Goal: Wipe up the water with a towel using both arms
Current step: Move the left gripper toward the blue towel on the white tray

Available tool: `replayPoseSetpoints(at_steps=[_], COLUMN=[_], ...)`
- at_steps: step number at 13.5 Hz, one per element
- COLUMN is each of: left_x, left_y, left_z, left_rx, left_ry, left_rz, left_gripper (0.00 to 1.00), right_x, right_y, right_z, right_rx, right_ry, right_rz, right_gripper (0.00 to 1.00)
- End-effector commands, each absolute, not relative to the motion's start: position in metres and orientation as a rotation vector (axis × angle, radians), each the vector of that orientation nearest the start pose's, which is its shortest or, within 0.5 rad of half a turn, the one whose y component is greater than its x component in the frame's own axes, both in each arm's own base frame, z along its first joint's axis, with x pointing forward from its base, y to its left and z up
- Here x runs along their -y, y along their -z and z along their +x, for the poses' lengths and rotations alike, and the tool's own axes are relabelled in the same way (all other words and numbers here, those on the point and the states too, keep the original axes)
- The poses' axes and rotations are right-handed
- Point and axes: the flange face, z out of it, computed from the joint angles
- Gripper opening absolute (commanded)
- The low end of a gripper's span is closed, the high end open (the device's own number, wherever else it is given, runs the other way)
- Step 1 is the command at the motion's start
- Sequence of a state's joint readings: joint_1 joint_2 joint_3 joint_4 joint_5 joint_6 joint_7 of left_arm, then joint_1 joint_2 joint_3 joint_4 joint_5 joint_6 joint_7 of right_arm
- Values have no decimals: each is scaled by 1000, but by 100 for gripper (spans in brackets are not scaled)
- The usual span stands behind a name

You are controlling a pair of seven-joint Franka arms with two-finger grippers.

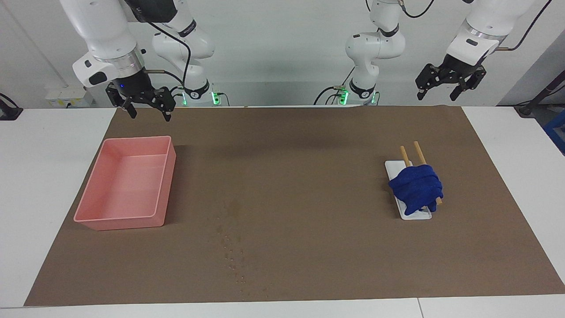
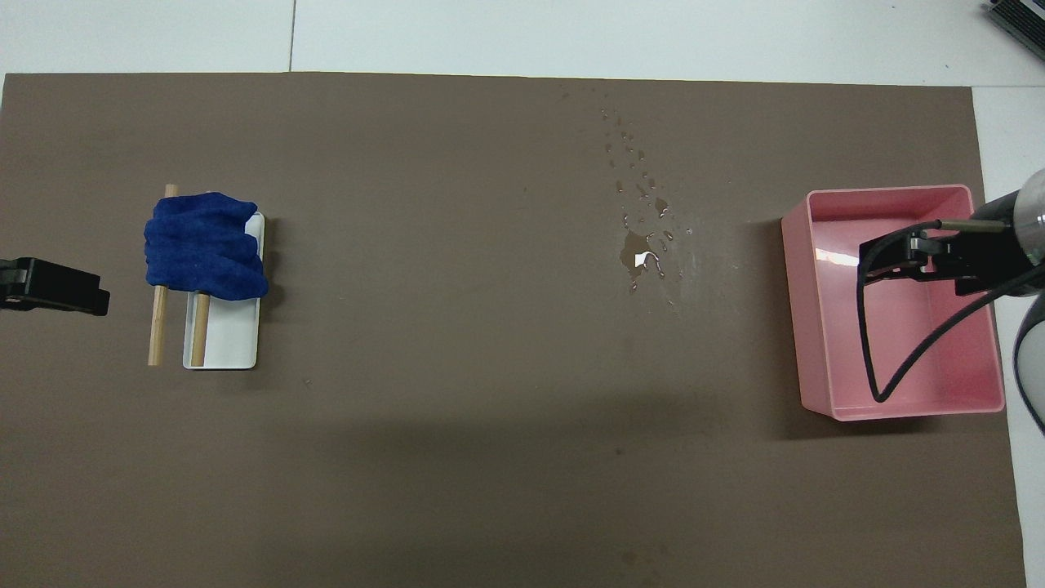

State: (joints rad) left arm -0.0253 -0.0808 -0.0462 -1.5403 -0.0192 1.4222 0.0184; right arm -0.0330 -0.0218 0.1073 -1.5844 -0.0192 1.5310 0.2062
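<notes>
**Both arms up, towel untouched**

Towel (image 1: 416, 187) was bunched on two wooden sticks (image 1: 419, 152) over a small white tray (image 1: 417, 215), toward L arm's end of the bench (image 1: 53, 176). Left gripper (image 1: 442, 87) hung in the air above the brown mat (image 1: 309, 185) edge near that end, jaws released, nothing held. Right gripper (image 1: 148, 108) hung above the mat edge by the pink tray (image 1: 123, 218), jaws also released, empty. Water drops (image 2: 641, 245) sat mid-mat, between the pink tray and the towel, farther from the robots than both.
</notes>
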Motion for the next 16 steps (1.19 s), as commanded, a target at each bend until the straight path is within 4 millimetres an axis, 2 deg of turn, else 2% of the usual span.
replayPoseSetpoints(at_steps=[1,4,5,7,9,10,12,14,16], left_x=[40,33,25,19,-15,-18,-26,-29,-26], left_y=[-671,-666,-662,-650,-629,-615,-574,-532,-478], left_z=[506,505,501,513,521,529,553,577,584], left_rx=[-135,-113,-94,-63,34,44,91,100,215], left_ry=[-22,-31,-17,112,211,266,393,387,379], left_rz=[-3137,-3138,-3139,-3139,-3133,-3128,-3114,-3116,-3126], left_gripper=[100,100,100,100,100,100,100,100,100], right_x=[-32,-31,-31,-31,-31,-31,-31,-31,-31], right_y=[-626,-626,-626,-626,-626,-626,-626,-626,-626], right_z=[537,535,535,535,535,535,535,535,535], right_rx=[-181,-183,-183,-183,-183,-183,-183,-183,-181], right_ry=[-56,-56,-56,-59,-59,-59,-61,-61,-61], right_rz=[-3163,-3163,-3163,-3163,-3163,-3163,-3164,-3164,-3164], right_gripper=[100,100,100,100,100,100,100,100,100])
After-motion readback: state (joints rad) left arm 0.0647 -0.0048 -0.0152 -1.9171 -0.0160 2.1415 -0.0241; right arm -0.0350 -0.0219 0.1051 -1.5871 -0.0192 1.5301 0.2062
